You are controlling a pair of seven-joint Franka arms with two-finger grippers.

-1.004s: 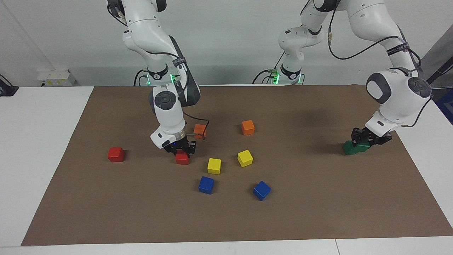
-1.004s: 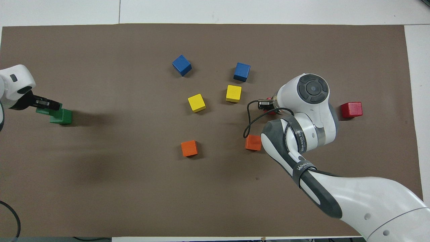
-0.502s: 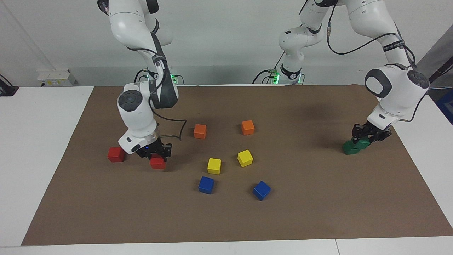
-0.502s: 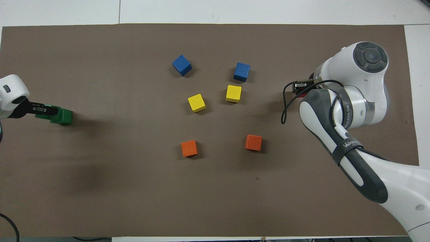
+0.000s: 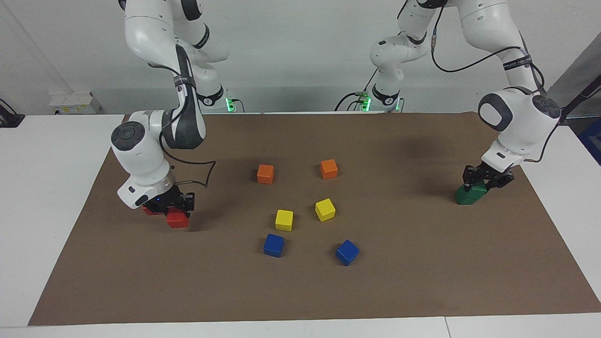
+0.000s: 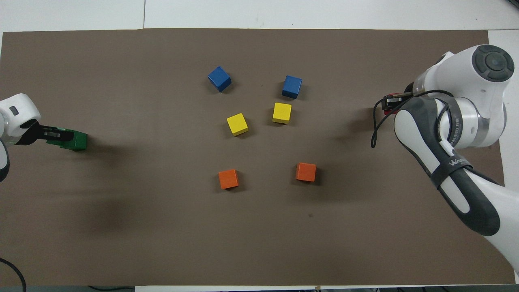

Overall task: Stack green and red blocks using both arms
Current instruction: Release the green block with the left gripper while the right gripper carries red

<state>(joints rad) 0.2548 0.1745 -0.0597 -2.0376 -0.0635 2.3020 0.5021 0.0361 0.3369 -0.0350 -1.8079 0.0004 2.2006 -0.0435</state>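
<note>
My right gripper (image 5: 173, 208) is shut on a red block (image 5: 177, 219) and holds it low over the mat, right beside the second red block (image 5: 147, 211), which my gripper mostly hides. In the overhead view my right gripper (image 6: 391, 103) shows only a sliver of red under the arm. My left gripper (image 5: 483, 183) is shut on a green block (image 5: 477, 189) that sits over the second green block (image 5: 463, 199) at the left arm's end of the mat. In the overhead view my left gripper (image 6: 53, 134) and the green blocks (image 6: 77, 141) nearly merge.
Two orange cubes (image 5: 265, 173) (image 5: 328, 168), two yellow cubes (image 5: 284, 219) (image 5: 325, 209) and two blue cubes (image 5: 273, 245) (image 5: 347, 252) lie in the middle of the brown mat (image 5: 422, 272). White table borders the mat.
My right gripper has carried the red block from the middle toward the right arm's end, up to the other red block. My left gripper has brought its green block more squarely over the lower green one.
</note>
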